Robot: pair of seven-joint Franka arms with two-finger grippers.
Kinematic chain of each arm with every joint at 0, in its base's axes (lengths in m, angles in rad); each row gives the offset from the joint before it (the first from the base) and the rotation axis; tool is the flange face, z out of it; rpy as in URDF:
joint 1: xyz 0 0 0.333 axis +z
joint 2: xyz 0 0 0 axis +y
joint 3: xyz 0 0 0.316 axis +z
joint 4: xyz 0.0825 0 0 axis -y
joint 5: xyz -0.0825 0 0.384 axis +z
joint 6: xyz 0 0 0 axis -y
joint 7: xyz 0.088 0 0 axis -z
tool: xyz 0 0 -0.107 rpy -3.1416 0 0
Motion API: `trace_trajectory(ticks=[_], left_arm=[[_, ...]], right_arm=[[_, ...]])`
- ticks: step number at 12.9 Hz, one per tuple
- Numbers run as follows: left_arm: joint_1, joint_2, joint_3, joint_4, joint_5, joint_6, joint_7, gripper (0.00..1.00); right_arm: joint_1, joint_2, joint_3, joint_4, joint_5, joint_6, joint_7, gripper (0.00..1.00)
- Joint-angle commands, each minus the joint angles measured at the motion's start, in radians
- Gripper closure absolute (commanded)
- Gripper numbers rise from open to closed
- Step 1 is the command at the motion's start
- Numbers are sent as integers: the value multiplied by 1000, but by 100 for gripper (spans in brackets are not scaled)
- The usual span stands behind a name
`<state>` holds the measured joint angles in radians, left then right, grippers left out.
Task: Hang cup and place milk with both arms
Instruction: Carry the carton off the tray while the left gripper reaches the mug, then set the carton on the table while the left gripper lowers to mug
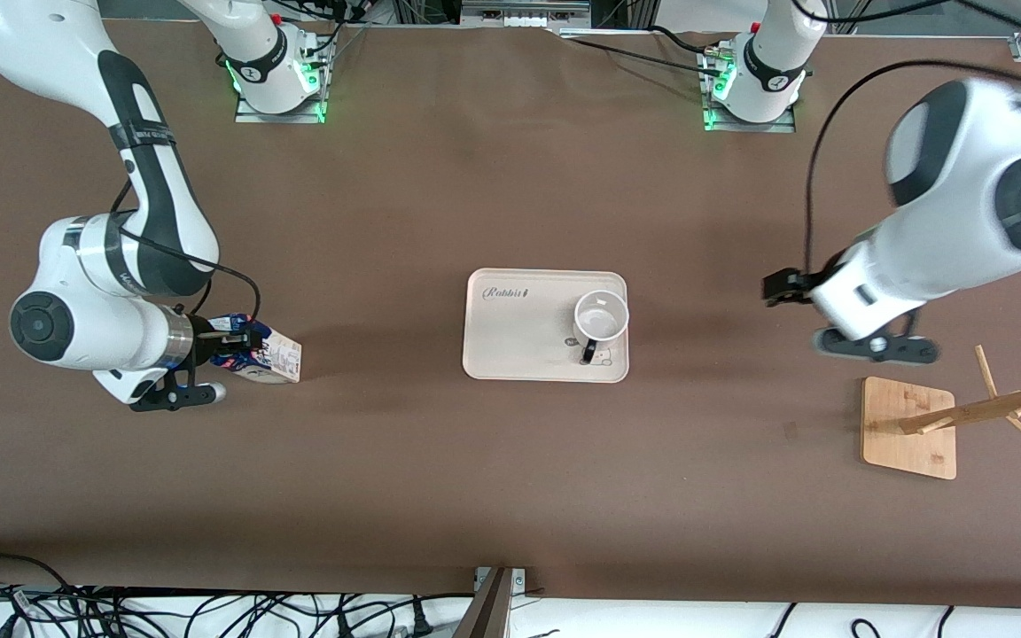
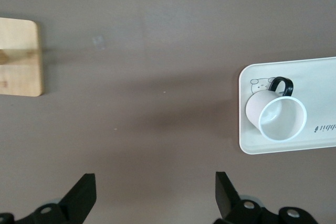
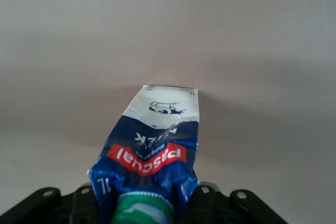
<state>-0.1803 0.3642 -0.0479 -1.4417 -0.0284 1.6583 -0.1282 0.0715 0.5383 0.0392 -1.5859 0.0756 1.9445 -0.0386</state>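
The milk (image 1: 269, 354) is a blue and white carton that stands upright near the right arm's end of the table. My right gripper (image 1: 240, 341) is shut on its cap end. In the right wrist view the carton (image 3: 152, 140) fills the jaws and its green cap (image 3: 143, 209) points at the camera. The cup (image 1: 601, 317) stands upright on a cream tray (image 1: 510, 354), its black handle toward the front camera. My left gripper (image 1: 781, 285) is open and empty over bare table between the tray and a wooden rack. The cup (image 2: 275, 116) also shows in the left wrist view.
A wooden mug rack (image 1: 909, 430) with slanting pegs stands on a square base near the left arm's end of the table, nearer to the front camera than the tray. Its base (image 2: 18, 56) shows in the left wrist view. The tray (image 2: 315, 72) sits mid-table.
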Motion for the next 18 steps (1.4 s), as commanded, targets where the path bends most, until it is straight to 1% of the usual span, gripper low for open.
trace_trajectory(ticks=[1, 2, 5, 6, 7, 9, 11, 13, 14, 16, 18], left_arm=[[-59, 64, 2, -2, -21, 49, -71, 0], [-85, 96, 2, 1, -21, 76, -112, 0], [-134, 191, -3, 3, -19, 161, -148, 0], [-139, 220, -18, 3, -19, 179, -148, 0], [-139, 243, -51, 3, -6, 196, -145, 0], [-139, 266, -97, 0, -4, 221, -136, 0], [-133, 269, -160, 0, -4, 218, -142, 0], [-128, 262, -200, -8, -4, 206, -142, 0], [-127, 257, -219, -28, -4, 213, -142, 0], [-126, 256, -233, -51, -2, 224, -146, 0], [-130, 246, -233, -84, -2, 251, -145, 0]], right_arm=[[8, -17, -7, -37, -3, 30, -6, 17], [7, -18, -7, -29, -2, 30, -4, 0], [10, -43, -5, 9, 0, 18, 8, 0], [10, -63, -7, 21, 1, 2, 8, 0], [8, -89, -7, 27, 4, -22, 8, 0], [7, -148, -12, 53, 1, -73, 8, 0], [7, -213, -33, 102, -2, -143, 6, 0], [5, -305, -56, 103, -5, -205, 3, 0], [5, -340, -68, 103, -5, -247, -1, 0], [5, -408, -84, 99, -7, -311, -4, 0], [5, -435, -93, 87, -11, -326, -6, 0]])
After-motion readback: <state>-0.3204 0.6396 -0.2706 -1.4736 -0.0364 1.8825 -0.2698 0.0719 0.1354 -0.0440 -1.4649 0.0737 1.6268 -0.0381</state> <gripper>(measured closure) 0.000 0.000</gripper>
